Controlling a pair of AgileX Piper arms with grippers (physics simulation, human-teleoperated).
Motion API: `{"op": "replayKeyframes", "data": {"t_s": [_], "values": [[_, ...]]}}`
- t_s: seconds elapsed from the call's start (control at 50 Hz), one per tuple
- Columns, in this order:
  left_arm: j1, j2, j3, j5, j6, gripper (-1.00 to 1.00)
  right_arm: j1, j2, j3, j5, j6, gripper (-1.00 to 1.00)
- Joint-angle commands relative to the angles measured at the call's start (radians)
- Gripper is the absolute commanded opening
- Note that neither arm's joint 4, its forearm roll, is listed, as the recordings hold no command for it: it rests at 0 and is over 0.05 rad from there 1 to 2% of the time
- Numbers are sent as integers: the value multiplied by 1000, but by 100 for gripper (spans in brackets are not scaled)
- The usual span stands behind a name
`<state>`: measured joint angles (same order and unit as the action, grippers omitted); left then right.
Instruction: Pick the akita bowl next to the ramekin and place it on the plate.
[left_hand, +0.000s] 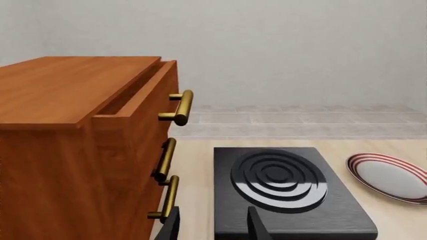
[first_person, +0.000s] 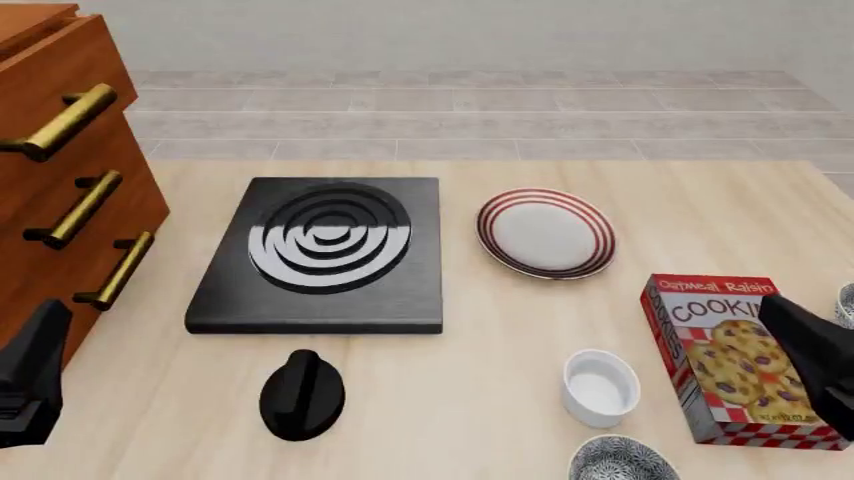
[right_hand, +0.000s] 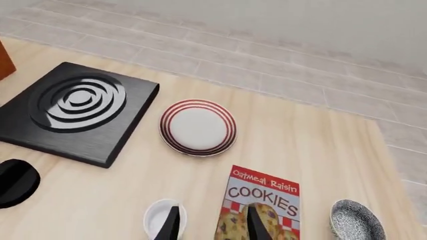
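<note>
I read "Oatmeal Raisin COOKIES" on the cookie box (right_hand: 261, 210), lying flat at near right. The akita bowl (first_person: 622, 462) sits at the near edge, just beside the ramekin (first_person: 599, 386); the plate (first_person: 546, 232) is farther back. Only my right wrist view shows a second speckled bowl (right_hand: 355, 220) right of the box. Both the left gripper (left_hand: 212, 225) and the right gripper (right_hand: 212, 222) are spread, empty.

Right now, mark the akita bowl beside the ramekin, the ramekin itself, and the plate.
akita bowl (first_person: 618, 463), front view, on its speckled inside, at the bottom edge.
ramekin (first_person: 599, 380), front view, on its white inner floor.
plate (first_person: 545, 232), front view, on its bare white centre.
</note>
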<state>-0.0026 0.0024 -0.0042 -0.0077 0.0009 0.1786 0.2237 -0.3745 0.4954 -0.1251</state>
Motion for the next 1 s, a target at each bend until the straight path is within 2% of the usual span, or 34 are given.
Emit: {"op": "replayKeyframes", "data": {"t_s": [0.02,0.1,0.18,0.24,0.26,0.34,0.42,0.48,0.52,0.66,0.8,0.9,1.0], "values": [[-5,0,0,1,1,100,12,42,-62,77,5,100],[-5,1,0,2,3,100,38,42,-68,108,-21,100],[-12,1,0,2,7,100,55,58,-88,138,19,100],[-12,0,0,1,5,100,61,62,-100,158,14,100],[-12,0,0,1,5,100,71,70,-102,165,36,100],[-12,0,0,1,5,100,63,81,-94,180,-3,100],[-12,0,0,1,5,100,82,78,-98,193,25,100],[-12,0,0,1,5,100,87,74,-100,205,17,100],[-12,0,0,1,5,100,91,77,-103,214,31,100],[-12,0,0,1,5,100,97,67,-98,250,28,100],[-12,0,0,1,5,100,103,56,-102,286,4,100],[-12,0,0,1,5,100,99,57,-101,298,4,100],[-12,0,0,1,5,100,102,85,-72,269,15,100]]}}
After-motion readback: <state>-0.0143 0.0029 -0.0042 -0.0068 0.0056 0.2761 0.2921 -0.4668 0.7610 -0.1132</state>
